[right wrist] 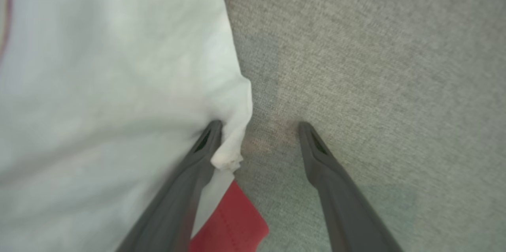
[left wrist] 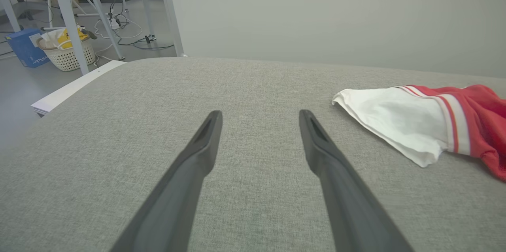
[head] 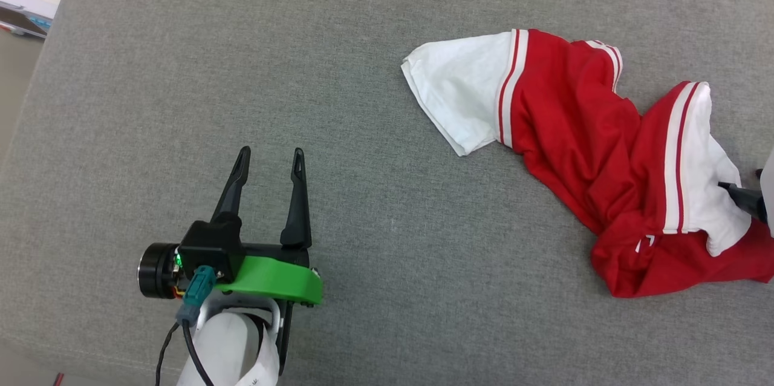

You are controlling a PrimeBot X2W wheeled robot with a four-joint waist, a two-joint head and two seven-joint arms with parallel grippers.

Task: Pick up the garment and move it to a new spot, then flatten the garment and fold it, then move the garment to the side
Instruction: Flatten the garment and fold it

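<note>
Right wrist view: right hand wide open, empty, at the white sleeve of the jersey, so close now; left hand open, empty

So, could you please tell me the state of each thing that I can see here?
garment: crumpled, unfolded, lying on the grey fabric surface
left gripper: open, empty
right gripper: open, garment's edge at one finger, not clamped
laundry basket: upright on the floor, things inside
</note>
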